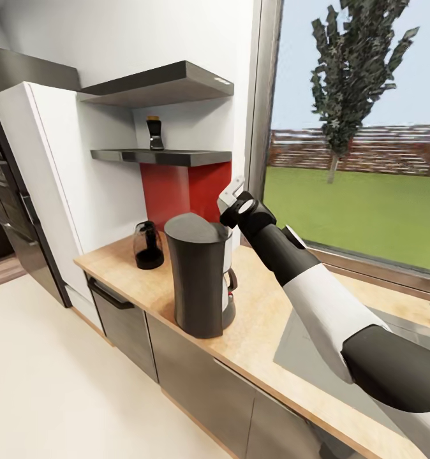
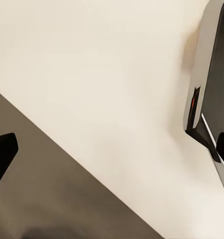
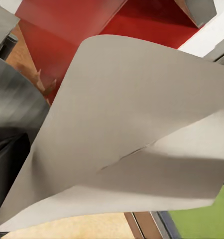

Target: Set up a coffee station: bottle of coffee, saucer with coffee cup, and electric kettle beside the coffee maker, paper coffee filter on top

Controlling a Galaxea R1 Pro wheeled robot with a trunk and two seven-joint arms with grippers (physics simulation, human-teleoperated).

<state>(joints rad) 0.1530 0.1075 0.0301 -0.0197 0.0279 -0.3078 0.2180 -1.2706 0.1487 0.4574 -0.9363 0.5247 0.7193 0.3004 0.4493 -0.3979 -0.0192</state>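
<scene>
The dark grey coffee maker [image 1: 199,280] stands on the tan countertop [image 1: 259,331]. My right gripper [image 1: 231,196] hovers just past its top right edge, shut on the white paper coffee filter [image 1: 230,189]. In the right wrist view the filter [image 3: 127,134] spreads wide, with the coffee maker's top [image 3: 12,99] beside it. The electric kettle [image 1: 148,245] sits behind the machine near the wall. The bottle of coffee [image 1: 154,132] stands on the thin kitchen shelf [image 1: 161,156]. My left gripper [image 2: 112,149] hangs open over the floor. The saucer and coffee cup are out of view.
A thicker dark slab [image 1: 157,83] hangs above the shelf, and a red backsplash [image 1: 183,188] lies below it. A tall white cabinet [image 1: 49,178] ends the counter at the left. A grey sink [image 1: 298,347] and a large window [image 1: 355,127] are at the right.
</scene>
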